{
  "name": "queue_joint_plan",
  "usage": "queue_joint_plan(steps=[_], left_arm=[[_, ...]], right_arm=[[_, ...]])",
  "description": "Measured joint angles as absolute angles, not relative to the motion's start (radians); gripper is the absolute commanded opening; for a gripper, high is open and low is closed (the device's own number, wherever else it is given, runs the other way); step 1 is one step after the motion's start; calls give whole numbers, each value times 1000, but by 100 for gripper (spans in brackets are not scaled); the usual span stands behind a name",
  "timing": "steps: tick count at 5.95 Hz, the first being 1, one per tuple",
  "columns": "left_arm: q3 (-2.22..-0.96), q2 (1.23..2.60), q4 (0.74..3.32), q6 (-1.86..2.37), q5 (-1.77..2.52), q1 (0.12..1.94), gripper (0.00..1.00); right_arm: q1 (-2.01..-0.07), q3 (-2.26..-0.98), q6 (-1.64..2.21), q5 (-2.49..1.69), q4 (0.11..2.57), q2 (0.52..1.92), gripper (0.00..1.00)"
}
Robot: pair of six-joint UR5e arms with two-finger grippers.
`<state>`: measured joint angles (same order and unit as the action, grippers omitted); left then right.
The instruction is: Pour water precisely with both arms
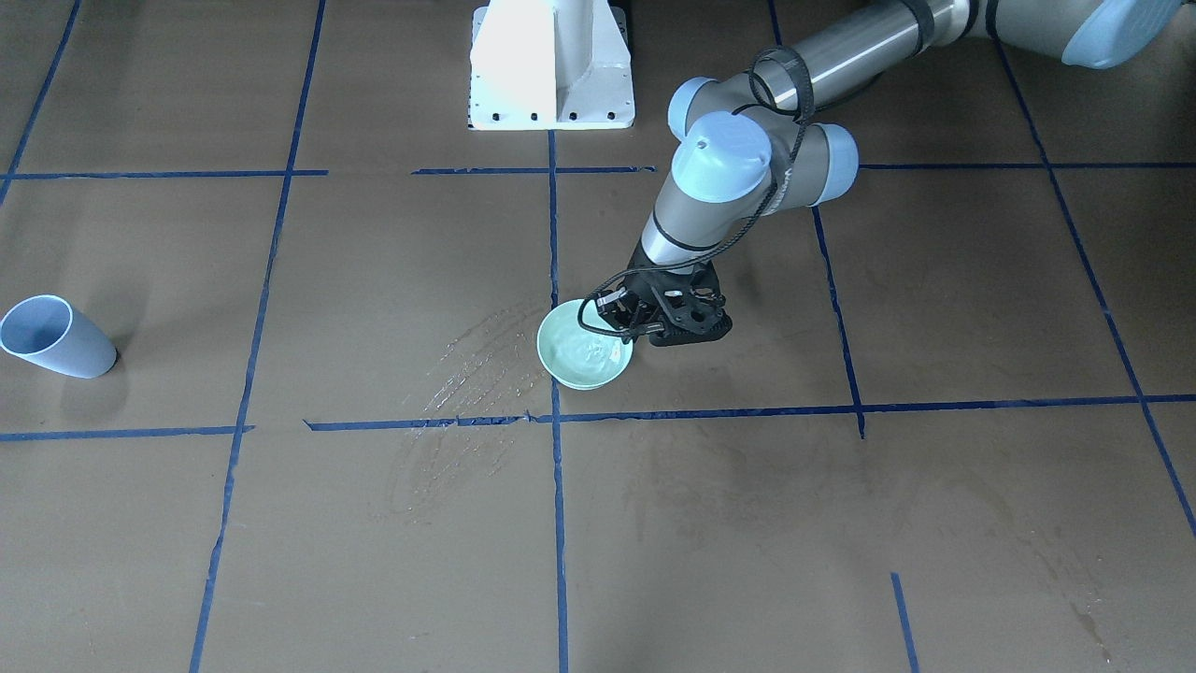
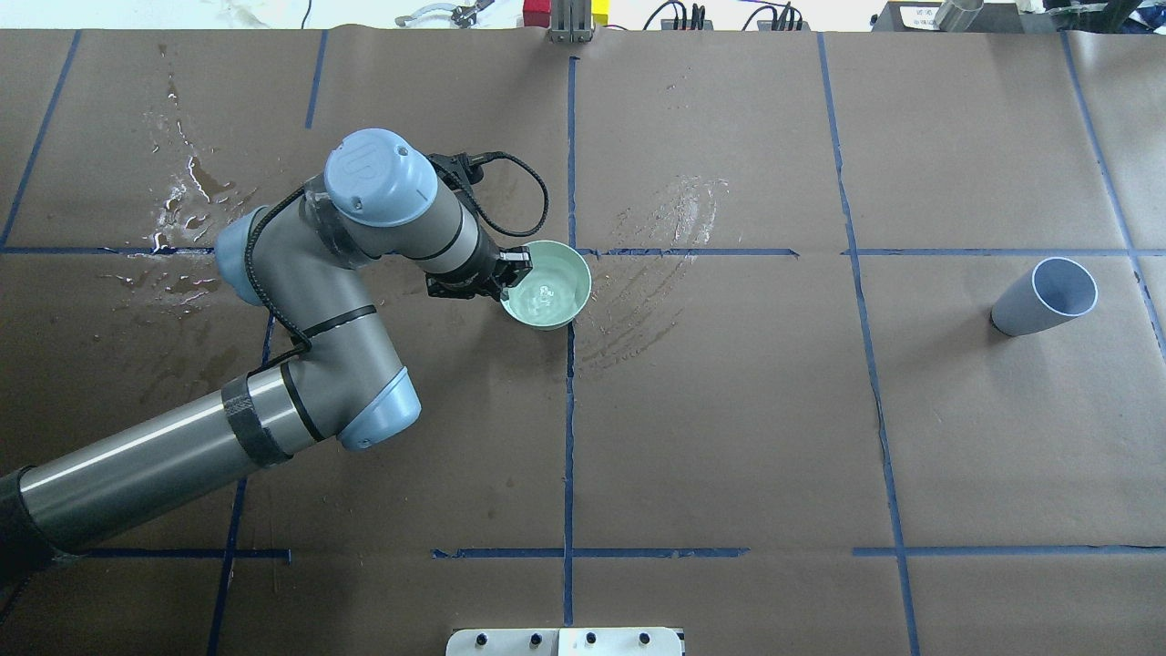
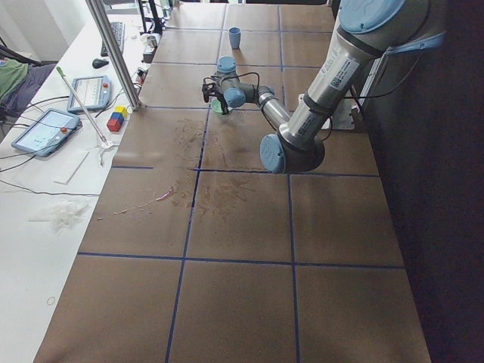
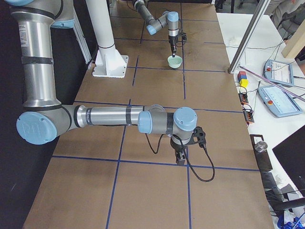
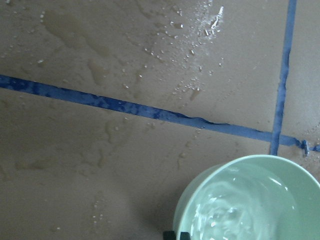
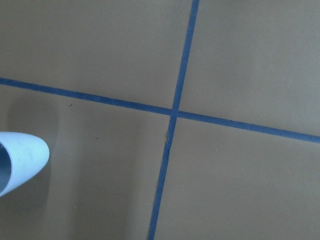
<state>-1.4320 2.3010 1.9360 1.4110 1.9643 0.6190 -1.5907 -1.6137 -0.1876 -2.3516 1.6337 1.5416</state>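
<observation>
A mint-green bowl [image 1: 584,350] [image 2: 547,284] stands near the table's middle. It holds water [image 5: 235,210], a clear rippled sheen. My left gripper [image 1: 626,329] [image 2: 512,273] points down at the bowl's rim and looks shut on it; one fingertip [image 5: 170,235] shows at the rim in the left wrist view. A light blue cup [image 2: 1043,296] [image 1: 51,336] stands far to the right; its rim [image 6: 17,160] shows in the right wrist view. My right gripper [image 4: 181,156] shows only in the exterior right view, low over the table; I cannot tell if it is open.
Glistening streak marks [image 2: 656,246] [image 1: 476,374] lie beside the bowl. More wet patches [image 2: 182,210] lie at the far left. A white pedestal [image 1: 551,65] stands at the robot's side. Tablets and coloured blocks [image 3: 117,119] lie beyond the far edge.
</observation>
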Motion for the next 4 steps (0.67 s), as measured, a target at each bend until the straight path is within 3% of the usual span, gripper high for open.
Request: queue_joint_plan(steps=[2,3,4], left_arm=[[-1408,2320,1937,1410,1950,606,6],[-1405,2320,1937,1408,1943,597,19],[-1403,2321,1938,1406,1940,594,83]], right_arm=[[-1591,-1614,-188,-2352,1634,1542,100],[-1591,-1614,-188,-2352,1634,1542,100],[-1591,-1614,-189,-2352,1634,1542,100]])
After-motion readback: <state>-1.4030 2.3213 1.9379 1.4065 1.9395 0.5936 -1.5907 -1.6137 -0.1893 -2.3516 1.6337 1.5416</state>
